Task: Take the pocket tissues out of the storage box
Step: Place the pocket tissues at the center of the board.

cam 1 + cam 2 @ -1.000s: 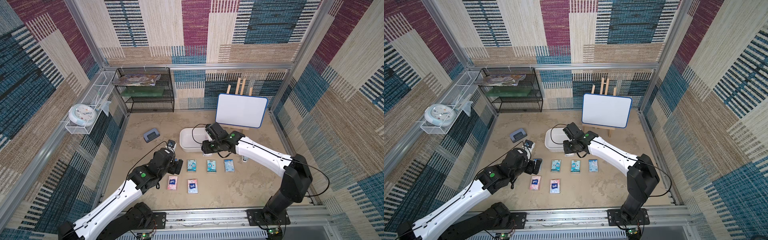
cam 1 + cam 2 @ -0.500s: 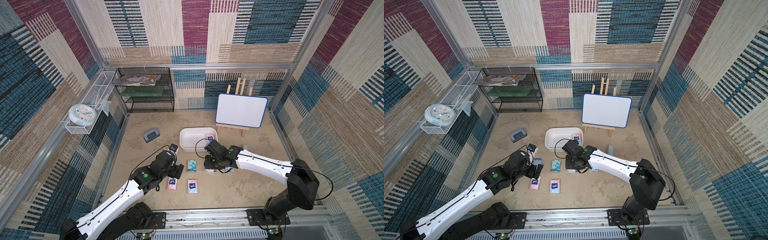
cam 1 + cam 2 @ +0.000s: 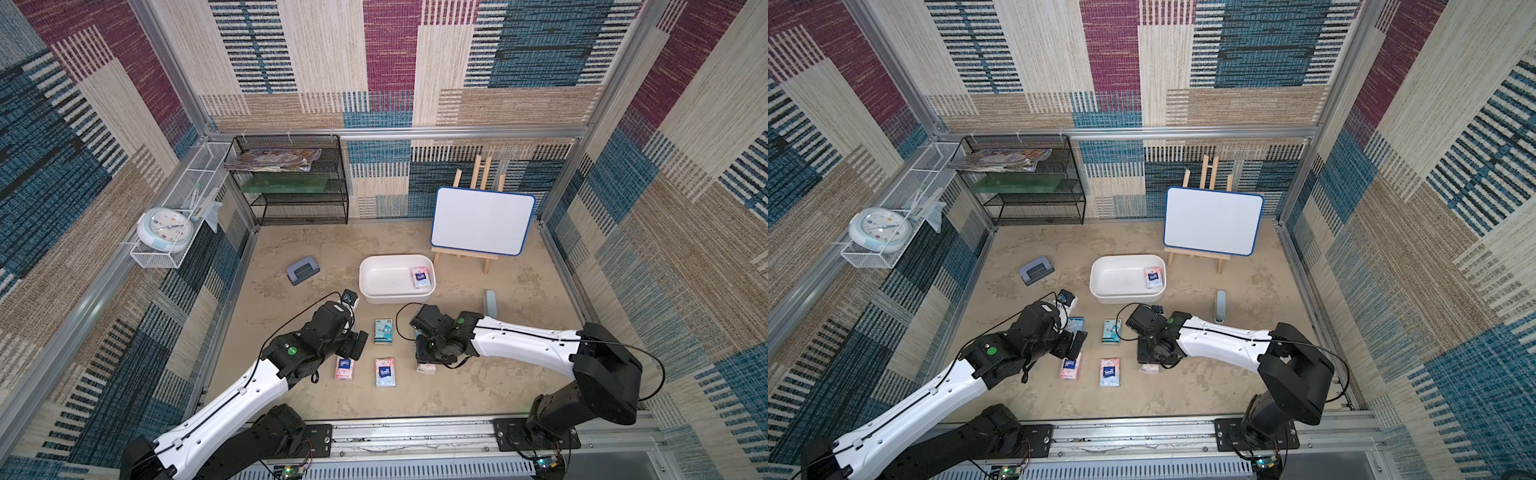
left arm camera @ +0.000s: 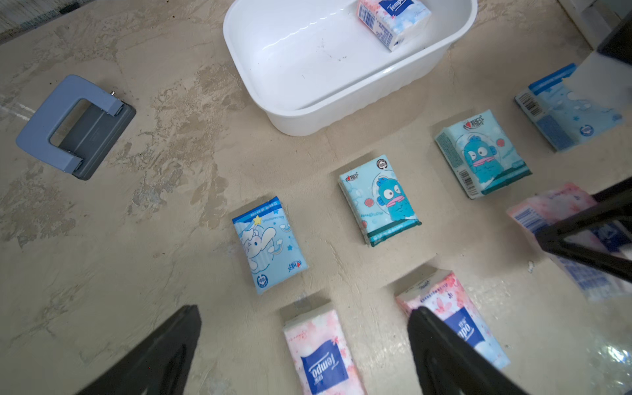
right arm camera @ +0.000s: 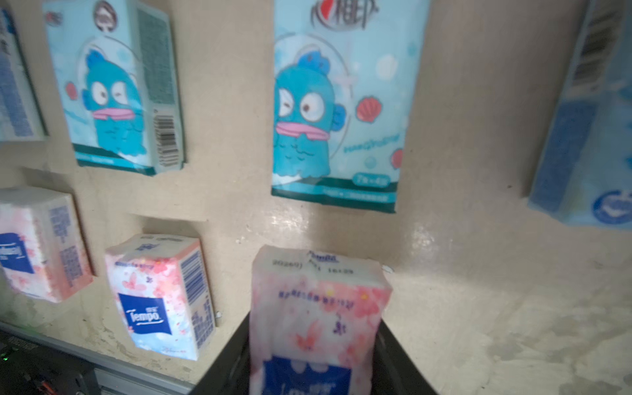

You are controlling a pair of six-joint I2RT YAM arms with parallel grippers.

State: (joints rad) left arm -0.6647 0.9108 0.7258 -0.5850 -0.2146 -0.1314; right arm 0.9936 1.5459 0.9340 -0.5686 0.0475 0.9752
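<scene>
The white storage box stands mid-table with one pink pocket tissue packet lying in its right end, also seen in the left wrist view. Several more packets lie in two rows in front of it, teal and light blue ones behind, pink ones in front. My right gripper is shut on a pink packet, held low at the right end of the pink row. My left gripper hangs open above another pink packet, holding nothing.
A grey-blue hole punch lies left of the box. A whiteboard on an easel stands behind it, a black mesh shelf at the back left, a wire basket with a clock on the left wall. A small grey-blue object stands at right.
My right gripper has come out of the storage box with a pink packet, moving forward and down to the pink row. The left arm has barely shifted.
</scene>
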